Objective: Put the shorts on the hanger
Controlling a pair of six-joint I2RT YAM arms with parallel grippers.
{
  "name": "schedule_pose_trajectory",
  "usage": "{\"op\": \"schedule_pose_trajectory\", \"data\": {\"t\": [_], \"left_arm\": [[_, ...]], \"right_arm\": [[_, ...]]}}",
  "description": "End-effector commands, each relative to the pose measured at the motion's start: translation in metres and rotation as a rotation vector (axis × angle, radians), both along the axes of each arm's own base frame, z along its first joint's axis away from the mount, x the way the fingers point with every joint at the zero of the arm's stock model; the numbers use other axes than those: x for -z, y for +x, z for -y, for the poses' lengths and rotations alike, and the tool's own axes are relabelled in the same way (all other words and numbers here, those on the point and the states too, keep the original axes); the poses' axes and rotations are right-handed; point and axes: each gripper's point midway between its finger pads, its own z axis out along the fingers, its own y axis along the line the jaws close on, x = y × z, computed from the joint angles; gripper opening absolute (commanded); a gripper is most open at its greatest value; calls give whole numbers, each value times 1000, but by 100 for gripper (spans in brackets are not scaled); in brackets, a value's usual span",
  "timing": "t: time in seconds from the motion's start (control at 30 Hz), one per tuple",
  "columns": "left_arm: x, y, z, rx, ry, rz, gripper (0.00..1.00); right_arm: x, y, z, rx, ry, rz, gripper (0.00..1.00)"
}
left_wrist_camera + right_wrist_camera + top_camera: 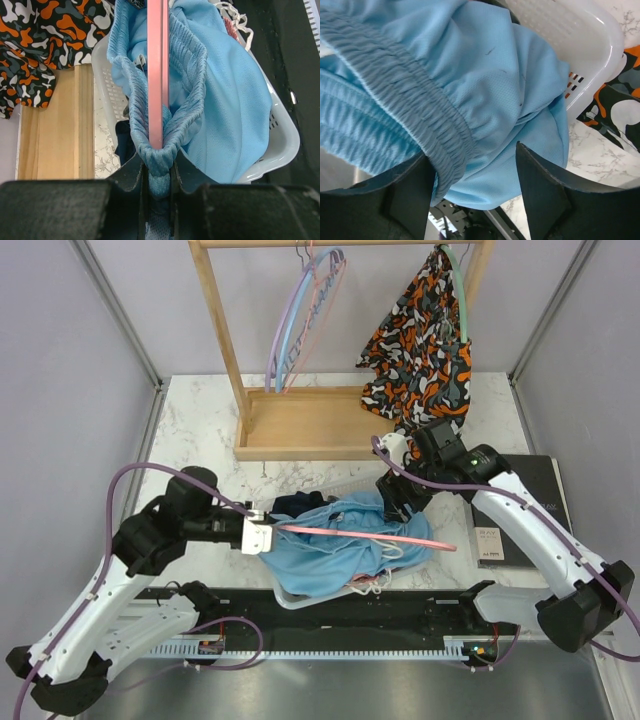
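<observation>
The left gripper [159,172] is clamped on the elastic waistband of the shorts [225,100], with the hanger [157,75] running straight ahead of its fingertips, while the right gripper [475,200], jaws apart, straddles the same waistband, judged the firmest hold on this light, limp fabric.

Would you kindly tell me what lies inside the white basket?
The shorts fill most of the basket; dark navy clothing shows at its far edge. A reddish garment with a white cord peeks out at the near edge.
</observation>
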Motion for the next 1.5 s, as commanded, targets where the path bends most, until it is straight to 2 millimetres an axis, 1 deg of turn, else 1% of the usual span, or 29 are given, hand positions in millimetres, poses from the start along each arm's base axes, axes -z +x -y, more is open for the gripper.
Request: {"op": "schedule_pose_trajectory", "data": {"t": [0.0,0.03,0.07,0.13,0.17,0.2,0.23,0.27,0.3,0.33,0.37,0.4,0.43,0.47,0.5,0.57,0.63,0.77,0.9,0.97,1.03,1.07,1.1,1.17,1.23,1.33,1.37,1.43,1.47], "left_arm": [[-12,0,10,29,-61,16,2],[-11,2,10,17,-58,14,2],[-10,4,9,7,-56,13,2],[-10,8,6,-38,-52,2,2],[-10,11,5,-58,-49,2,2],[-14,11,2,-86,-62,0,2],[-15,15,-3,-126,-59,14,2],[-17,18,-5,-150,-65,25,2],[-17,17,-10,-172,-71,30,2],[-15,21,-15,-208,-59,45,2],[-12,22,-20,-230,-45,48,2],[-10,24,-23,-260,-39,46,2],[-8,30,-31,-313,-20,59,2],[-7,32,-35,-338,-12,59,2],[-4,30,-40,-353,6,49,2],[-8,29,-49,-379,10,83,2],[-2,29,-60,-415,58,82,2],[4,24,-70,-448,93,54,2],[-1,22,-76,-483,68,47,2],[0,27,-82,-538,77,44,2],[0,27,-85,-558,77,40,2],[0,26,-86,-561,72,39,2],[2,26,-87,-559,81,46,2],[8,28,-91,-575,121,44,2],[17,25,-95,-539,186,52,2],[28,22,-97,-487,265,48,2],[34,25,-96,-484,307,25,2],[35,27,-93,-483,333,-4,2],[37,31,-87,-484,345,-41,2]], "right_arm": [[13,17,2,1,-38,68,66],[14,19,3,7,-47,72,59],[13,20,3,6,-51,79,38],[9,24,10,30,-80,108,16],[1,26,13,30,-83,137,0],[-1,22,18,30,-100,133,0],[-5,22,22,36,-110,145,0],[-15,22,24,36,-108,171,0],[-18,20,29,47,-121,174,0],[-21,20,33,58,-127,186,0],[-30,20,37,74,-129,217,0],[-32,18,42,86,-140,217,0],[-35,18,46,96,-144,229,0],[-43,19,50,110,-145,249,0],[-44,17,54,119,-153,246,0],[-52,16,59,127,-152,264,0],[-54,15,64,132,-164,264,0],[-57,17,72,142,-177,277,0],[-55,18,82,160,-204,277,0],[-54,19,86,159,-220,280,0],[-53,19,93,169,-226,274,0],[-53,17,90,155,-202,261,0],[-52,16,95,168,-200,249,0],[-51,16,96,168,-194,234,0],[-53,19,100,172,-199,244,0],[-69,27,99,166,-189,284,0],[-80,32,97,163,-183,310,0],[-90,42,94,161,-181,326,0],[-107,45,91,153,-161,362,0]]}}
